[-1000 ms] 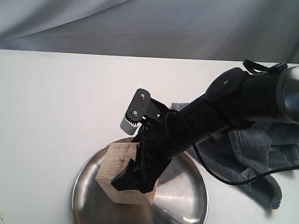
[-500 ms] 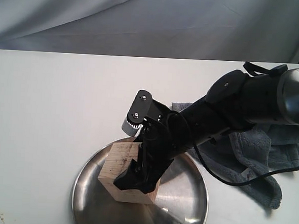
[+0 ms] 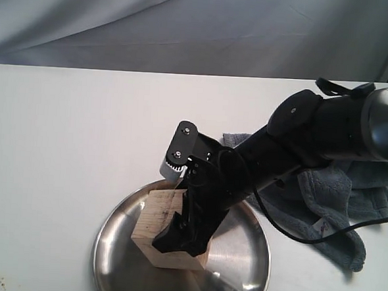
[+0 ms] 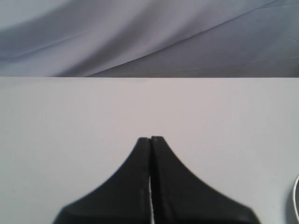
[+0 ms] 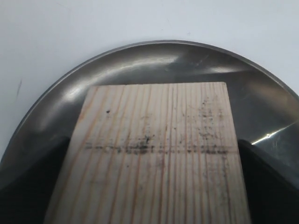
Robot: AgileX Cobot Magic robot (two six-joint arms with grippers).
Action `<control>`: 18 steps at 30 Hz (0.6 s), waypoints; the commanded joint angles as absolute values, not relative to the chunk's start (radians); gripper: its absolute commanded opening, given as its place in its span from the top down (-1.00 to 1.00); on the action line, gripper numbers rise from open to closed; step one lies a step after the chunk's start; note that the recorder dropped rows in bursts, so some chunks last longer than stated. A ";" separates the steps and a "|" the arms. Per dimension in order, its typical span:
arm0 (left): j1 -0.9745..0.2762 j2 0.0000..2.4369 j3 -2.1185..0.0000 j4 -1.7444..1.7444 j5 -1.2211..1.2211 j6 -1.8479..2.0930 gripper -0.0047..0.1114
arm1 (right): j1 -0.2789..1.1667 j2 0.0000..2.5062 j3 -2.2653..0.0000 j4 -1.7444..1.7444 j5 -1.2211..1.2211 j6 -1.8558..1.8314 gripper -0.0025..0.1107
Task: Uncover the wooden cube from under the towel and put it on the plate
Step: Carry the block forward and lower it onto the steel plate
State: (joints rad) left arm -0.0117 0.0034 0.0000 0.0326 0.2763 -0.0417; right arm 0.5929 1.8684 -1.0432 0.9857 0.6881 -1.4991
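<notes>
I'm watching the left gripper (image 4: 150, 139) pointing across the white table (image 4: 70, 116) — jaws pressing flat together — with a grey curtain (image 4: 140, 32) hanging behind.

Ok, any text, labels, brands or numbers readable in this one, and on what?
None readable.
The wooden cube carries only a smudged dark line and specks, no letters.
The plate is bare steel, the towel shows no legible tag, and the black arm has no readable marking.

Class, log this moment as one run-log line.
right end effector: shut on wooden cube over plate | towel: beside plate, off cube | left end effector: shut, empty
</notes>
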 commanded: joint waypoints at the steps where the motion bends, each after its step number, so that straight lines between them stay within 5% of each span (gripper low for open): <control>1: -0.016 0.000 0.000 0.035 0.265 -0.044 0.92 | 0.591 1.853 -1.043 0.953 0.686 -1.466 0.96; 18: -0.016 0.000 0.000 0.035 0.265 -0.044 0.92 | 0.591 1.853 -1.043 0.798 0.686 -1.406 0.96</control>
